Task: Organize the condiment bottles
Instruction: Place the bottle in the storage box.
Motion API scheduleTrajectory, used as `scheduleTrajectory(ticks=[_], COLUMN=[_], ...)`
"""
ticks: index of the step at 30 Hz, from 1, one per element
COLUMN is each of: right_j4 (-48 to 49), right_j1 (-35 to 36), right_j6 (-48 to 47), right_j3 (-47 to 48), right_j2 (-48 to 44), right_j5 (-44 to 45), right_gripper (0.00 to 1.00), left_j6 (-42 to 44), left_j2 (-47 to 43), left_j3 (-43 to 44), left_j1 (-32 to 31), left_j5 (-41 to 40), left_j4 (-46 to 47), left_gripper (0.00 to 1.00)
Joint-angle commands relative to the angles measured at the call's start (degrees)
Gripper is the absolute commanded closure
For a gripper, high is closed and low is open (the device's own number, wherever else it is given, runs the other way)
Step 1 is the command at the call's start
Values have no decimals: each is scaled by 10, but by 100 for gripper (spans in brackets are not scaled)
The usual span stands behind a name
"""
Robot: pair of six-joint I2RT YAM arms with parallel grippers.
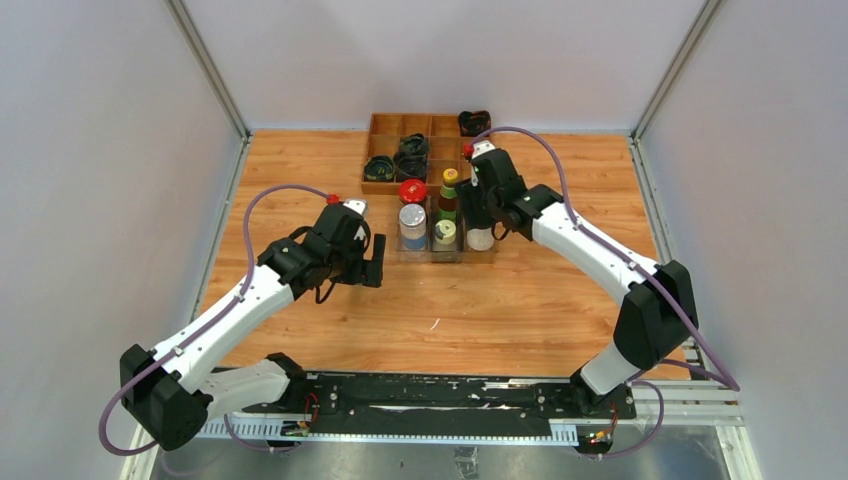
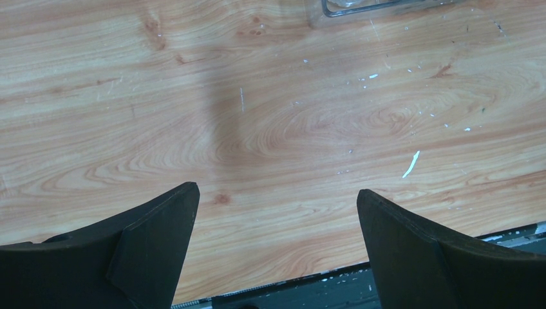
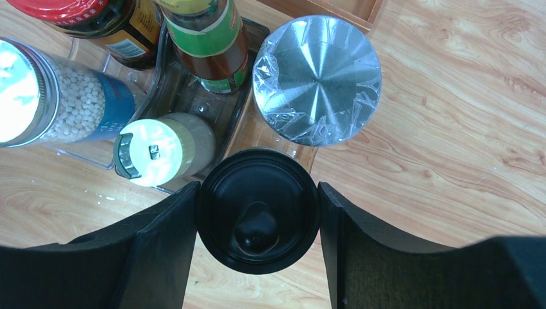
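A clear tray [image 1: 403, 255] holds a red-capped jar [image 1: 413, 190], a silver-lidded jar of white beads [image 1: 412, 217], a yellow-green-capped bottle [image 1: 450, 179] and a pale-yellow-capped jar [image 1: 445, 232]. My right gripper [image 3: 257, 217] is shut on the black domed cap of a bottle [image 3: 257, 183] at the tray's near right corner; its pale body shows in the top view [image 1: 480, 238]. A silver-capped jar wrapped in plastic [image 3: 315, 77] stands just beyond it. My left gripper [image 1: 372, 260] is open and empty over bare wood left of the tray [image 2: 277, 206].
A wooden compartment box [image 1: 385, 125] with dark coiled bundles [image 1: 410, 160] stands behind the tray. The tray's corner [image 2: 360, 8] shows at the top of the left wrist view. Grey walls close in the table on three sides.
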Motion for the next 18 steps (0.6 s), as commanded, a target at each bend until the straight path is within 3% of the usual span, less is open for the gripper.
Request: scheduleTrajectory(ticks=[1,18], right_j4=[3,2], right_j1=[8,8], right_j6=[-12,-17], right_j3=[9,22], right_j2=[13,11], right_j5=[12,13], right_gripper=[48,48], left_j6=[6,5], left_j2=[-4,2], left_j3=[-3,-3], left_j1=[4,4], left_j5=[-5,-6], left_j4=[-4,-3], left_gripper=[0,0])
